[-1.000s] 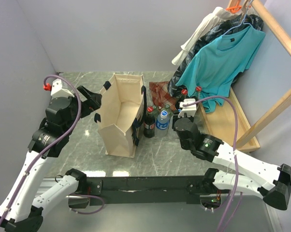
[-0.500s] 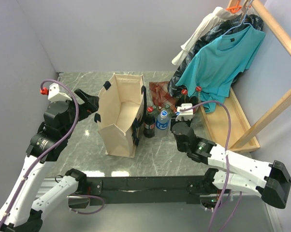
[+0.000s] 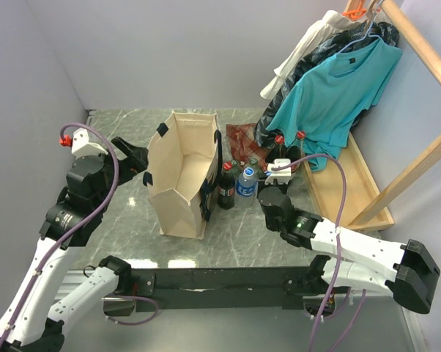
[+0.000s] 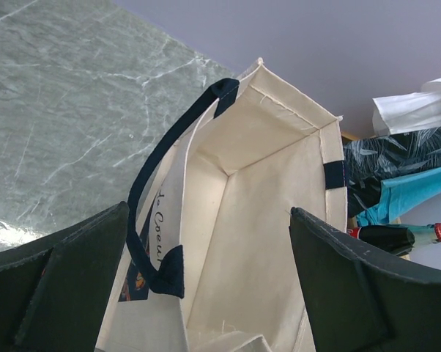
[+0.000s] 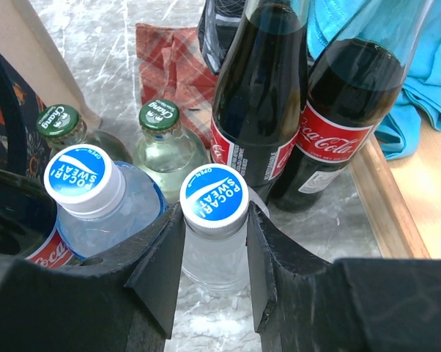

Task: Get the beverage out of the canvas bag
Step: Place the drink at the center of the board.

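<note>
The beige canvas bag [image 3: 180,172] stands open at mid-table, with navy handles [image 4: 154,191]. Its inside [image 4: 257,205] shows only bare cloth. My left gripper [image 3: 136,158] hovers open at the bag's left rim, its fingers [image 4: 74,279] wide apart on either side of the opening and holding nothing. My right gripper [image 5: 215,220] is shut on the neck of a clear beverage bottle with a blue-and-white cap [image 5: 215,198], outside the bag to its right. That bottle's base is near the marble; I cannot tell if it touches. In the top view my right gripper [image 3: 264,182] hides that bottle.
Around the held bottle stand a second blue-capped bottle [image 5: 85,183], two green-capped bottles [image 5: 160,117] and three cola bottles [image 5: 261,110]. A red plaid cloth [image 5: 180,62] lies behind them. A wooden tray [image 3: 338,183] and hanging clothes [image 3: 338,95] fill the right.
My right arm has shifted slightly toward the near side, still shut on the bottle. My left gripper has eased a little away from the bag's left rim.
</note>
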You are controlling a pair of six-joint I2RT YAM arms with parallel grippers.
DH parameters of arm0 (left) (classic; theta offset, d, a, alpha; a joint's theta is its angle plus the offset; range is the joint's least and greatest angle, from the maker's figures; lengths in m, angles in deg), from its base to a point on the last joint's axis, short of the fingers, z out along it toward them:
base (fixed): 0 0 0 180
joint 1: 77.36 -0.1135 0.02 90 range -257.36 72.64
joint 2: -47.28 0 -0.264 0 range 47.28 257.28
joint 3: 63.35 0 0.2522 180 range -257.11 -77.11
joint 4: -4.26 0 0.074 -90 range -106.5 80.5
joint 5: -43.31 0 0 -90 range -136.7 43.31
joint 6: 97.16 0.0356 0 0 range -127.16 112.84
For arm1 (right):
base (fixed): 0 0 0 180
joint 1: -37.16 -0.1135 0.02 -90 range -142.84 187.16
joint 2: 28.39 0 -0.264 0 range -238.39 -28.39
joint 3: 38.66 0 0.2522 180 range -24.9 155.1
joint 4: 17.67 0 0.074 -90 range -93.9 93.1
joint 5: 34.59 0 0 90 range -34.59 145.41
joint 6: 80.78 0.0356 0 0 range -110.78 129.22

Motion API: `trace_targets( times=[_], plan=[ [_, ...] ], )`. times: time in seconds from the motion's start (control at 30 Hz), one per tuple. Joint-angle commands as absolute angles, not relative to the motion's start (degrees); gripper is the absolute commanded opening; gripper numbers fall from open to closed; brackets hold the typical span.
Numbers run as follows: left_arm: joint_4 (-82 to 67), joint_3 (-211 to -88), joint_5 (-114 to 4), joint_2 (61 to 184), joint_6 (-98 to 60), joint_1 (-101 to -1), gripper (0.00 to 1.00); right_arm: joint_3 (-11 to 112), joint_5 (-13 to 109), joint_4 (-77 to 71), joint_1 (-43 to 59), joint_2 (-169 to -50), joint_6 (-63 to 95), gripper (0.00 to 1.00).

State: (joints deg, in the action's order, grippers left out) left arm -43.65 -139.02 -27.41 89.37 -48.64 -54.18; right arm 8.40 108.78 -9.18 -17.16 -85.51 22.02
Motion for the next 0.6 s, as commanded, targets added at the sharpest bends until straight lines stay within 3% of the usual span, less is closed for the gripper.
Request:
trace_targets(
  times=[0.0,0.1,0.3,0.57],
  plan=[
    [-42.90,-138.73,-26.13,88.59,-48.91,-54.16,0.96,9.38,113.07,-17.00,-16.98,-82.45,24.51,0.42],
    [-43.07,-138.64,-26.30,88.59,-49.00,-54.16,0.96,9.03,113.42,-16.47,-16.89,-81.30,24.78,0.56],
    [-43.07,-138.02,-26.30,87.89,-48.73,-54.16,0.96,9.03,113.86,-15.07,-16.89,-78.93,24.16,0.71],
    [-43.34,-137.06,-25.08,86.13,-48.56,-54.16,0.96,11.74,114.39,-10.77,-16.98,-75.42,22.75,0.75]
  ],
)
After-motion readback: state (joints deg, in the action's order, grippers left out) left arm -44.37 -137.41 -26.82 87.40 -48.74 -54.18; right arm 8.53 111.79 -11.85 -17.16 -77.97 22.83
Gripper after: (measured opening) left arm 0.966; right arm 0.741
